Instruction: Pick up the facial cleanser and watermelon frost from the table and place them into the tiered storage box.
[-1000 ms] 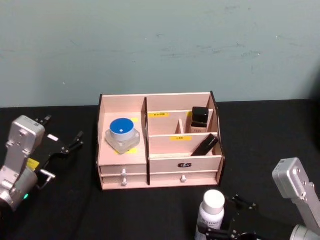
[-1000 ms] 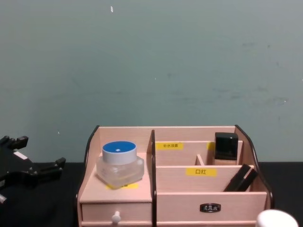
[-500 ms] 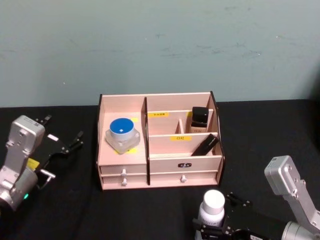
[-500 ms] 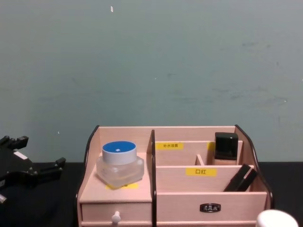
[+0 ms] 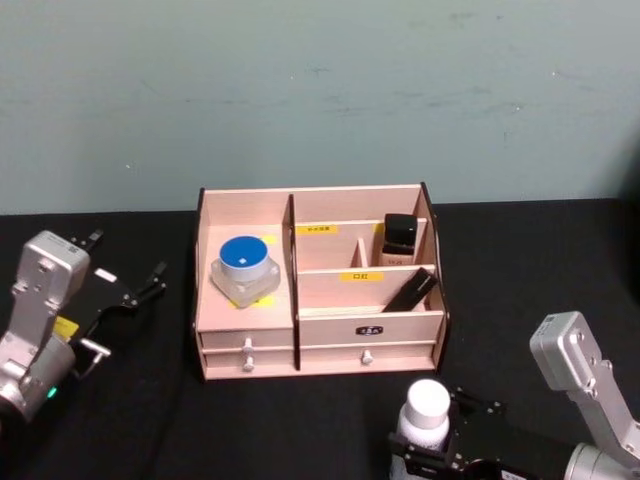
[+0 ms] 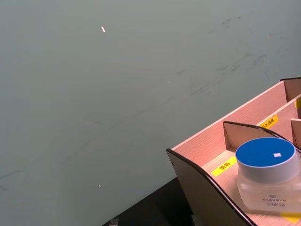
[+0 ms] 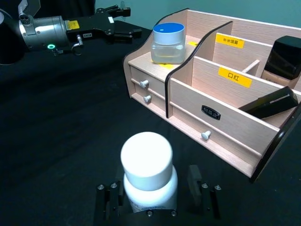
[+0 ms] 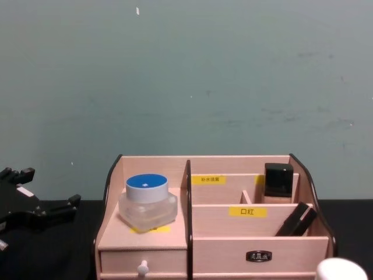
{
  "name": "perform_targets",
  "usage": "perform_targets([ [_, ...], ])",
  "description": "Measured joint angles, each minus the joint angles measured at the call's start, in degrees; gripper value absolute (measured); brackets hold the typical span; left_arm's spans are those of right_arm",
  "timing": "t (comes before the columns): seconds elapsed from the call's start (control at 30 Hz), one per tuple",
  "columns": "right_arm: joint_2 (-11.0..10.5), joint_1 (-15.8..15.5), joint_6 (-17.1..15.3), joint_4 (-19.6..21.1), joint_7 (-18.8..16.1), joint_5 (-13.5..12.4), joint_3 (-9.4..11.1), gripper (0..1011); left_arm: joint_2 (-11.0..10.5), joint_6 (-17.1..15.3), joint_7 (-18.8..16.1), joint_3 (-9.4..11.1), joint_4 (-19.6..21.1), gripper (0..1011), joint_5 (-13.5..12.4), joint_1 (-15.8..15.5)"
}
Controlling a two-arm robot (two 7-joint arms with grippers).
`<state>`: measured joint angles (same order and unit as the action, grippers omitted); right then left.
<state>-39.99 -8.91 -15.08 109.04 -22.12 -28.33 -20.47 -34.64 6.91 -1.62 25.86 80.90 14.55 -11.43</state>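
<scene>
A teal painted wall [image 5: 320, 90] backs a black table [image 5: 520, 260]. At nine o'clock from the organiser the left gripper [image 5: 130, 255] rests idle, its fingers spread and holding nothing.

At centre stands the tiered storage box [image 5: 330, 330], pale pink wood with dark curved sides. A clear jar with a blue lid [image 5: 245, 265] sits on its left shelf. A black-capped bottle [image 5: 400, 238] stands in the rear right cell, and a black tube [image 5: 408, 290] leans in the front one.

At five o'clock from the box, a white plastic bottle with a round white cap [image 5: 425, 405] (likely the facial cleanser) stands upright on the table. The right gripper [image 7: 151, 188] has its jaws parted to either side of the bottle's body, and a gap shows at one pad.

The risk, I judge, is an off-centre squeeze: the nearer pad would push first and tip the bottle. A low lift could also knock the box's front wall or the leaning tube.

The bottle lies between the right jaws, with the box at eleven o'clock from them.
</scene>
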Motion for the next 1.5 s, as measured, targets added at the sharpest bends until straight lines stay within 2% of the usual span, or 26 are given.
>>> perform_targets([
  [0.17,0.0,0.0,0.0,0.0,0.0,-0.1,0.0,710,0.0,0.0,0.0,0.0,0.0,1001,0.0,0.0],
  [0.23,0.0,0.0,0.0,0.1,0.0,-0.1,0.0,630,0.0,0.0,0.0,0.0,0.0,1001,0.0,0.0],
  [0.33,-0.1,-0.1,0.0,0.1,0.0,-0.1,0.1,594,0.0,0.0,0.0,0.0,0.0,1001,0.0,0.0],
  [0.67,-0.1,-0.1,0.0,0.1,0.0,-0.1,0.1,595,0.0,0.0,0.0,0.0,0.0,1001,0.0,0.0],
  [1.1,0.0,0.0,1.5,1.8,-0.1,-0.8,1.7,594,0.0,0.0,0.0,0.0,0.0,1001,0.0,0.0],
  [1.3,0.8,3.2,1.3,2.5,0.1,-0.1,1.8,594,0.0,0.0,0.0,0.0,0.0,1001,0.0,0.0],
  [1.5,2.8,9.1,0.4,0.5,0.0,1.2,0.5,594,0.0,0.0,0.0,0.0,0.0,1001,0.0,0.0],
])
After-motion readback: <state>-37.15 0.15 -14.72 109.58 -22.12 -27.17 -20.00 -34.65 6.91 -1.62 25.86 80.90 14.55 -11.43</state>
